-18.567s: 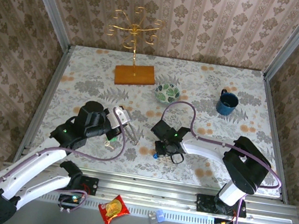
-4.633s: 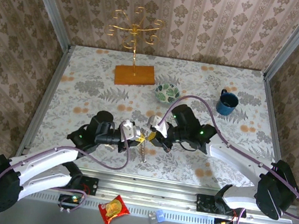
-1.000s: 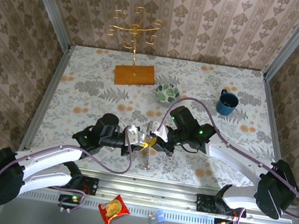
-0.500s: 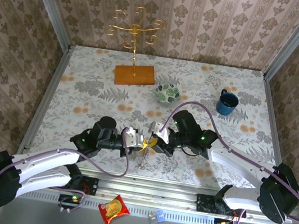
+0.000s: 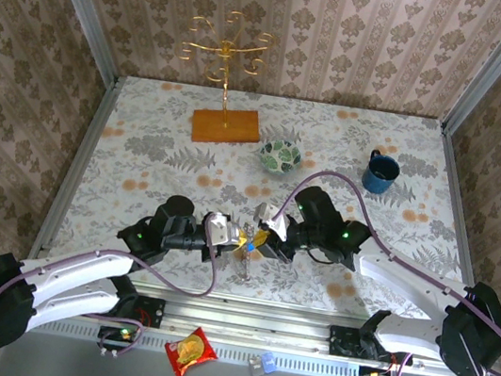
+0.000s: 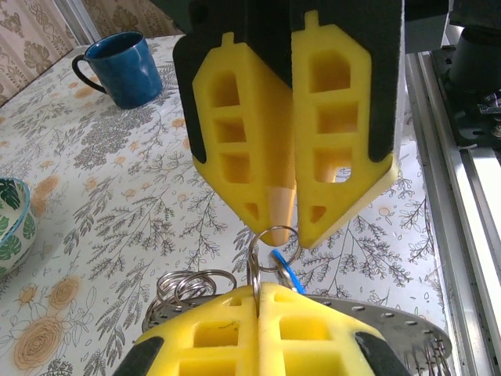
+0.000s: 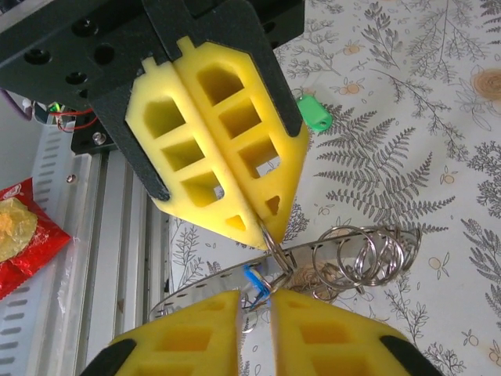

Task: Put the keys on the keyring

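Shiny metal keyring (image 6: 399, 325), matt yellow foam jaws

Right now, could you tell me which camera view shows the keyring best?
The right wrist view: the keyring runs across it as a flat grey band carrying wire loops. The left wrist view catches its dotted rim; the top external view gives a tiny glint.

Keys: two, namely one blue-headed key (image 7: 254, 282) and one green-headed key (image 7: 315, 112). One keyring (image 6: 399, 323). Small wire rings (image 7: 360, 251): several, exact number unclear. Far part of the table (image 5: 148, 115): one blue mug (image 5: 380, 173), one patterned bowl (image 5: 279, 156), one gold stand (image 5: 222, 79). Near rail: one red packet (image 5: 190, 351).
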